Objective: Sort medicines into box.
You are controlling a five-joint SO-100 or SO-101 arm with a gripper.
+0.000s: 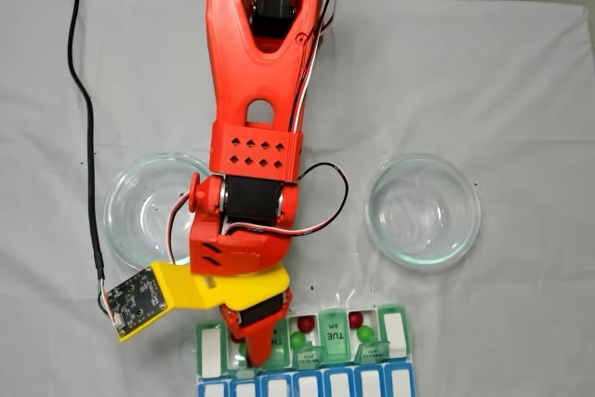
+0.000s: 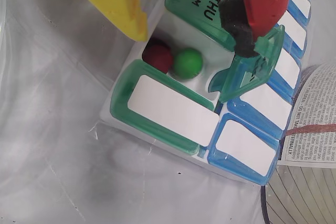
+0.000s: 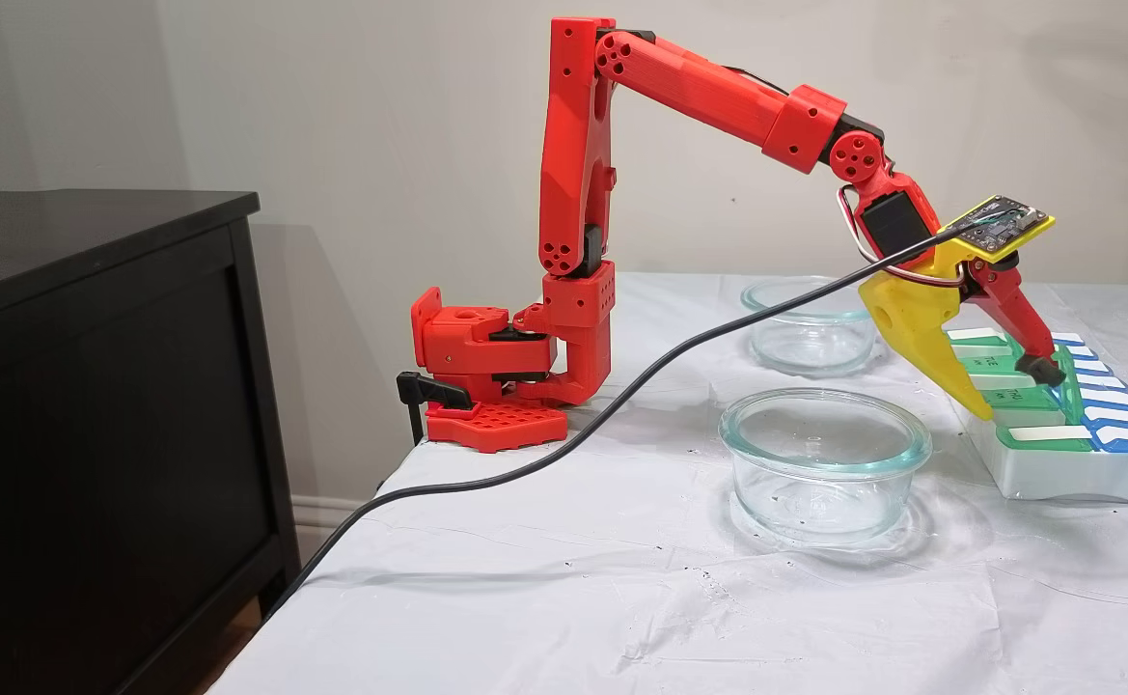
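The box (image 1: 213, 352) lies at the table's near edge in a fixed view, a pill organizer with a green row and a blue row (image 2: 247, 145). In the wrist view one green compartment is open, holding a dark red medicine (image 2: 157, 56) and a green one (image 2: 187, 63). Its lid (image 2: 253, 72) stands up, and the red finger's black pad (image 2: 239, 30) touches it. My gripper (image 2: 191, 40) is open and straddles this compartment, with the yellow finger (image 2: 118, 1) on the left. More medicines, red (image 1: 356, 320) and green (image 1: 365, 334), sit in another compartment. From the side, the gripper (image 3: 1009, 391) dips onto the box (image 3: 1056, 475).
Two clear glass dishes (image 1: 153, 209) (image 1: 423, 211) stand on the white cloth, one on each side of the arm. A black cable (image 1: 85, 118) runs to the wrist camera board. A printed label (image 2: 310, 114) lies beside the box. A black cabinet (image 3: 91, 386) stands off the table.
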